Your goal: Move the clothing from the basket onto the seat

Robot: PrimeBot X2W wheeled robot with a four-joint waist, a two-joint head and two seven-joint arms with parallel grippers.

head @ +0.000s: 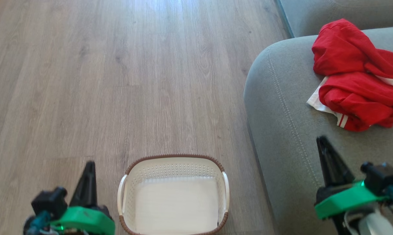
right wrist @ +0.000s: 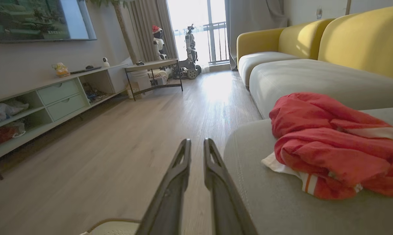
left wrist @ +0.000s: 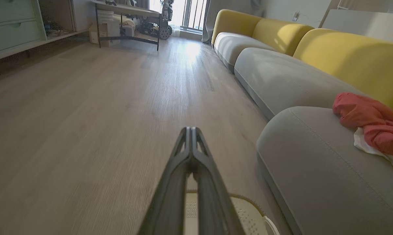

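Lowest at left, the left gripper [head: 89, 166] hangs above the wooden floor [head: 118, 81], fingers clenched on nothing. Beside it the basket [head: 175, 157] stands on that floor, its bare white bottom showing. Further right the clothing [head: 356, 88] lies heaped on the seat [head: 281, 130], near the right gripper [head: 321, 141], whose fingers stand slightly apart, grasping nothing.

Wood-plank floor [head: 118, 81] — yellow backrests [left wrist: 346, 58], low sideboard [right wrist: 59, 98], metal-legged table [right wrist: 150, 65]

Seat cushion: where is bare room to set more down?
Bare: the strip of seat between its stitched edge and the clothing, and the near part before the pile. Crowded: the far right, under the clothing. The basket is empty.
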